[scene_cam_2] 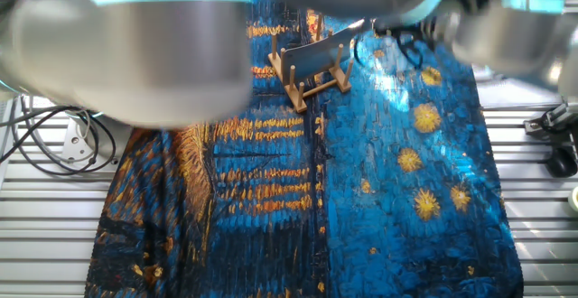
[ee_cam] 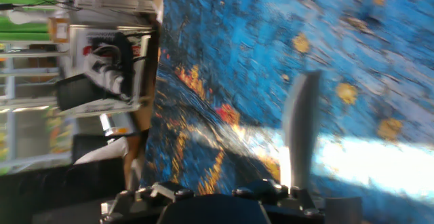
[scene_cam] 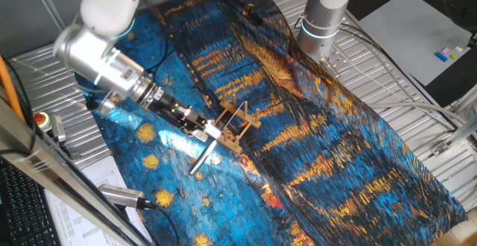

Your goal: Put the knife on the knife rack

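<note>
The knife point(scene_cam: 203, 160) is a cleaver with a grey blade and a rounded silver handle. In the other fixed view its blade point(scene_cam_2: 316, 59) stands tilted among the upright pegs of the wooden knife rack point(scene_cam_2: 318, 87), and the handle rises to the upper right. In one fixed view the rack point(scene_cam: 242, 125) is at mid-cloth and the handle sticks out toward the lower left. My gripper point(scene_cam: 212, 132) reaches in from the upper left and is open at the knife where blade meets handle. The hand view is blurred and shows the handle point(ee_cam: 302, 129) running away from the hand; the fingertips show along the bottom.
A blue and orange painted cloth point(scene_cam: 335, 149) covers the table. A second arm's base point(scene_cam: 324, 22) stands at the back. A silver cylinder with a black cable point(scene_cam: 123, 195) lies front left, near a red button point(scene_cam: 41, 119). White paper point(scene_cam: 417, 37) lies front left.
</note>
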You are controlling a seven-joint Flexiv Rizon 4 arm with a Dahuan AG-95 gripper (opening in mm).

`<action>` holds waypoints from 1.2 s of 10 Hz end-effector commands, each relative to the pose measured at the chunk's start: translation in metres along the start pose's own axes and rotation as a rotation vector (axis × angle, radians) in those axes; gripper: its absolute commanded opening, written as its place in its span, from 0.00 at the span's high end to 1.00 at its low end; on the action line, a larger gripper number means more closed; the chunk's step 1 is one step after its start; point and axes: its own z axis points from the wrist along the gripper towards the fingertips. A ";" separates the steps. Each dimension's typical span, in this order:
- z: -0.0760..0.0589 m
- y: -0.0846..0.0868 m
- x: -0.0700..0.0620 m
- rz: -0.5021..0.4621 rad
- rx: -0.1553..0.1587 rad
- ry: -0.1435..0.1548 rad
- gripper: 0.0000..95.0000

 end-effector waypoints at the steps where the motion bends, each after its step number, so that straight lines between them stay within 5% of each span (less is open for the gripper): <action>1: -0.016 0.053 -0.003 0.189 0.562 -0.103 1.00; 7: -0.024 0.042 0.009 0.176 0.590 -0.122 1.00; 11: -0.027 0.033 0.014 0.180 0.692 -0.152 1.00; 12: -0.030 0.025 0.017 0.173 0.743 -0.163 1.00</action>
